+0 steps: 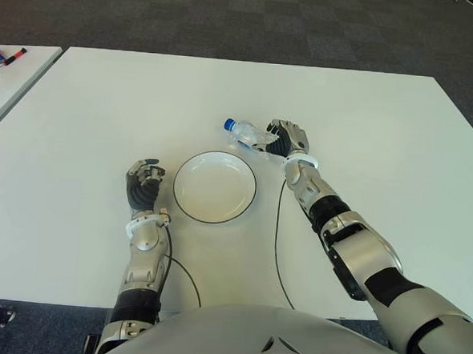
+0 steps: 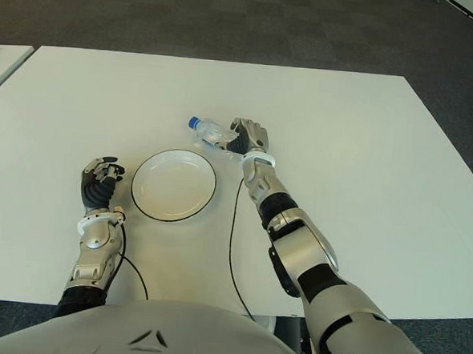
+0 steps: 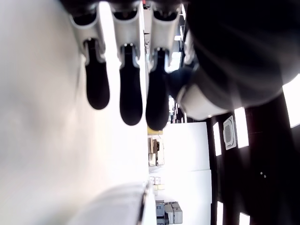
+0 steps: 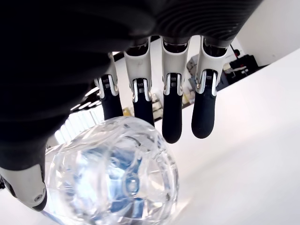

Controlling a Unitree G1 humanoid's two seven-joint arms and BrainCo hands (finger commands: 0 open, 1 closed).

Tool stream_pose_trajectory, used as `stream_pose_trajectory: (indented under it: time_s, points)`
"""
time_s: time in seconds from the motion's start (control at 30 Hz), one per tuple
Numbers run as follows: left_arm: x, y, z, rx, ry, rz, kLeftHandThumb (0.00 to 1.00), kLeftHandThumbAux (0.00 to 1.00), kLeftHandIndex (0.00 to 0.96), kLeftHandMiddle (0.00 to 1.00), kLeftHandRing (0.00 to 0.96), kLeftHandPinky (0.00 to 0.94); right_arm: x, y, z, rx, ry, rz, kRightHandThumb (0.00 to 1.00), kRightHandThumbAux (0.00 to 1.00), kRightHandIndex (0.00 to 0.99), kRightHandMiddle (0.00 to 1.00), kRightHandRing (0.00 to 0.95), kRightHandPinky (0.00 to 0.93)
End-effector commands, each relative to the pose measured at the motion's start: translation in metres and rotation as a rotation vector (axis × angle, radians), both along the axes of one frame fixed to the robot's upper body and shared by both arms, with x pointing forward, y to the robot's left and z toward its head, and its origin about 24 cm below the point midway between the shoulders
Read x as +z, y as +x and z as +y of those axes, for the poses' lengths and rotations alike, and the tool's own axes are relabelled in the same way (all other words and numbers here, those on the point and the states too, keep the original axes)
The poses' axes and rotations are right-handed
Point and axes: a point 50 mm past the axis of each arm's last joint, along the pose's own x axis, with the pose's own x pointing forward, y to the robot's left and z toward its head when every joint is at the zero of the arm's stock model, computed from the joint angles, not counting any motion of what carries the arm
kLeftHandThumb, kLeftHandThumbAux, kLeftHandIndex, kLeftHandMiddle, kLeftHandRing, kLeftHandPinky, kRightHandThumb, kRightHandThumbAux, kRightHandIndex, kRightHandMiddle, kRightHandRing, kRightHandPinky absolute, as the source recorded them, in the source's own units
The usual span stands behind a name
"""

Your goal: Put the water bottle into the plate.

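A clear water bottle (image 1: pixel 247 134) with a blue cap lies on its side on the white table (image 1: pixel 104 113), just behind the white plate (image 1: pixel 214 186) with a dark rim. My right hand (image 1: pixel 287 138) is at the bottle's base end. The right wrist view shows that base (image 4: pixel 112 173) close under the palm. The fingers (image 4: pixel 172 126) reach straight out past it and the thumb sits on the other side, not closed on it. The plate holds nothing. My left hand (image 1: pixel 144 179) shows to the left of the plate, fingers relaxed and holding nothing.
A black cable (image 1: pixel 276 244) runs over the table from my right wrist toward the front edge, right of the plate. A second table (image 1: pixel 10 75) with markers (image 1: pixel 7 55) stands at the far left. Dark carpet lies beyond the far edge.
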Motion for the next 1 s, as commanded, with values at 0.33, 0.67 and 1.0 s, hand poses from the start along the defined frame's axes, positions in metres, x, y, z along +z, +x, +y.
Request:
stream_pose_trajectory:
  time_s: [0.33, 0.67, 1.0]
  points:
    - [-0.011, -0.006, -0.009, 0.018, -0.048, 0.055, 0.690, 0.723, 0.424, 0.547, 0.515, 0.482, -0.002, -0.008, -0.014, -0.029, 0.013, 0.006, 0.320, 0.622, 0.324, 0.399, 0.417, 0.438]
    - [-0.009, -0.006, -0.010, 0.007, -0.042, 0.053, 0.692, 0.722, 0.426, 0.550, 0.520, 0.480, 0.002, -0.007, -0.013, -0.009, 0.041, 0.002, 0.297, 0.616, 0.228, 0.374, 0.401, 0.414]
    - [-0.009, -0.007, -0.009, 0.018, -0.042, 0.057, 0.692, 0.722, 0.425, 0.555, 0.521, 0.481, 0.005, -0.001, -0.005, 0.077, 0.052, 0.047, 0.306, 0.582, 0.086, 0.252, 0.312, 0.359]
